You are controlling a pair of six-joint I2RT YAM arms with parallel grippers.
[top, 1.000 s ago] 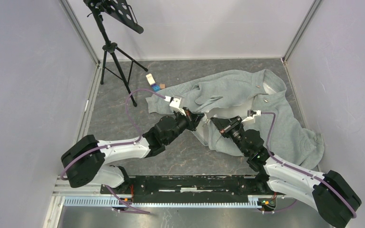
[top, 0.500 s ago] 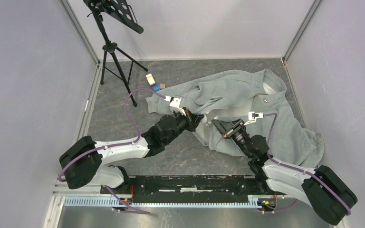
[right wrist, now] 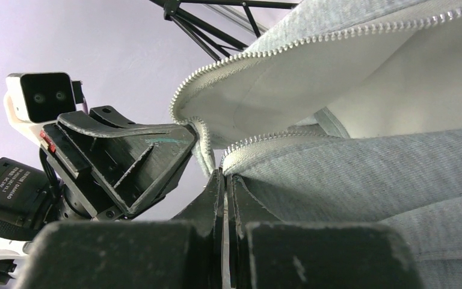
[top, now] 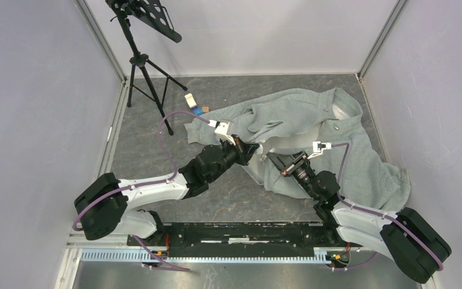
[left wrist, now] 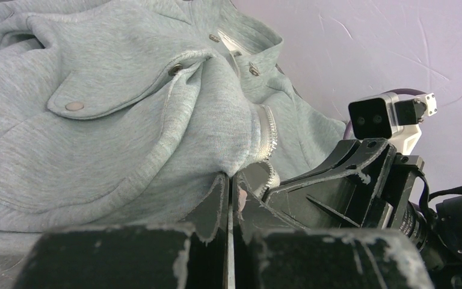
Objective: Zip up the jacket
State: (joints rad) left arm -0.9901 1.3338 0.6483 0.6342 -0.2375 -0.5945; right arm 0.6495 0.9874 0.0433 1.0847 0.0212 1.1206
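The light grey-green fleece jacket point(top: 325, 129) lies spread over the right half of the table, its front open. My left gripper point(top: 254, 147) is shut on the jacket's left front edge at the bottom end of the zipper point(left wrist: 269, 135); the fleece bunches up from its fingertips point(left wrist: 219, 189). My right gripper point(top: 271, 158) is shut on the other front edge, where the pale zipper teeth point(right wrist: 313, 37) curve away. The two grippers sit close together, tips nearly touching. A flap with metal snaps point(left wrist: 75, 106) shows in the left wrist view.
A black tripod music stand point(top: 141, 60) stands at the back left. A small white and blue item point(top: 194, 105) lies beside the jacket's left sleeve. Grey walls close in on the left, right and back.
The right gripper drew back slightly toward the near side with its jacket edge; the left gripper stayed where it was. Both remain shut on the fabric.
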